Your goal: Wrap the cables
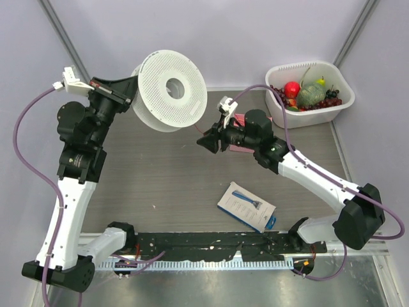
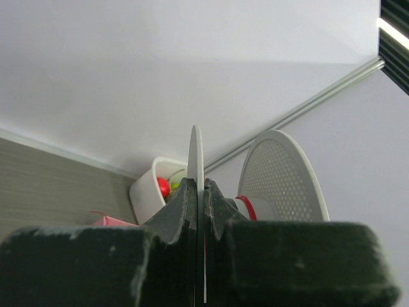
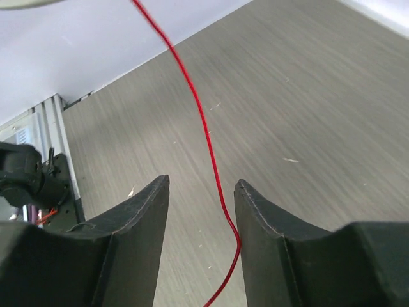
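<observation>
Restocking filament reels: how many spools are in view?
1: the white perforated spool, far left of the table, one flange pinched by the left gripper. No others visible.

The red wire [image 3: 203, 121] runs off top and bottom edges.

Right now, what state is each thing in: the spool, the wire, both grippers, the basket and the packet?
Spool: held up, tilted.
Wire: slack, running between the right jaws, unclamped.
Left gripper: shut on the spool.
Right gripper: open.
Basket: upright, holding fruit.
Packet: lying flat.
</observation>
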You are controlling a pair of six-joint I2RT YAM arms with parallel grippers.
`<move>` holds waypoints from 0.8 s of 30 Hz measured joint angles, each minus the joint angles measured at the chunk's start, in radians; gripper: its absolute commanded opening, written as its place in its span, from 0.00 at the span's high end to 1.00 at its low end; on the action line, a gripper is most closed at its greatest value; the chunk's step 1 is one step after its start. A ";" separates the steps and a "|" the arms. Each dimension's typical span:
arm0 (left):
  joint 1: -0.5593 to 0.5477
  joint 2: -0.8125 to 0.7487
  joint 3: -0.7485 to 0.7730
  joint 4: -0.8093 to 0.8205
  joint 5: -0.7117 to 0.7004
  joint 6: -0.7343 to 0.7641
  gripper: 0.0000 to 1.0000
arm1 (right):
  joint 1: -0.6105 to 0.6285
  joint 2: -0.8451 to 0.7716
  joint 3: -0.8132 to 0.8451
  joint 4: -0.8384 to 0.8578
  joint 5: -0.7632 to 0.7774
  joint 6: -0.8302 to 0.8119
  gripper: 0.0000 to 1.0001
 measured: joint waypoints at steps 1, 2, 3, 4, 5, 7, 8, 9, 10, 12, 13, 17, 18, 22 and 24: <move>0.001 0.000 0.005 0.011 0.005 -0.004 1.00 | -0.009 0.000 0.007 -0.001 0.000 -0.002 0.47; 0.001 0.000 0.012 0.021 0.010 -0.006 1.00 | -0.021 -0.001 0.013 -0.002 0.000 -0.004 0.46; 0.001 0.000 0.018 0.029 0.013 -0.008 1.00 | -0.033 -0.002 0.016 -0.002 0.000 -0.005 0.42; 0.001 0.001 0.026 0.035 0.019 -0.009 1.00 | -0.043 -0.004 0.018 -0.004 0.000 -0.007 0.39; 0.001 0.002 0.034 0.042 0.024 -0.010 1.00 | -0.051 -0.006 0.018 -0.006 -0.001 -0.008 0.35; 0.002 0.006 0.051 0.055 0.031 -0.010 1.00 | -0.069 -0.012 0.018 -0.010 -0.002 -0.017 0.30; 0.003 0.010 0.060 0.062 0.034 -0.010 1.00 | -0.076 -0.017 0.018 -0.013 -0.002 -0.023 0.27; 0.004 0.011 0.066 0.068 0.034 -0.010 1.00 | -0.080 -0.024 0.018 -0.013 -0.002 -0.031 0.27; 0.005 0.015 0.076 0.071 0.035 -0.010 1.00 | -0.084 -0.034 0.018 -0.015 -0.002 -0.044 0.27; 0.006 0.024 0.094 0.074 0.037 -0.010 1.00 | -0.084 -0.056 0.017 -0.017 0.001 -0.072 0.27; 0.007 0.027 0.101 0.075 0.037 -0.010 1.00 | -0.084 -0.072 0.017 -0.022 0.005 -0.093 0.27; 0.007 0.038 0.116 0.074 0.039 -0.008 1.00 | -0.084 -0.160 -0.004 -0.043 0.034 -0.209 0.26; 0.007 0.040 0.117 0.074 0.039 -0.008 1.00 | -0.084 -0.185 -0.014 -0.047 0.050 -0.245 0.26; 0.007 0.049 0.120 0.072 0.041 -0.006 1.00 | -0.083 -0.245 -0.028 -0.074 0.116 -0.391 0.26; 0.007 0.053 0.120 0.071 0.042 -0.006 1.00 | -0.084 -0.257 -0.029 -0.082 0.146 -0.467 0.27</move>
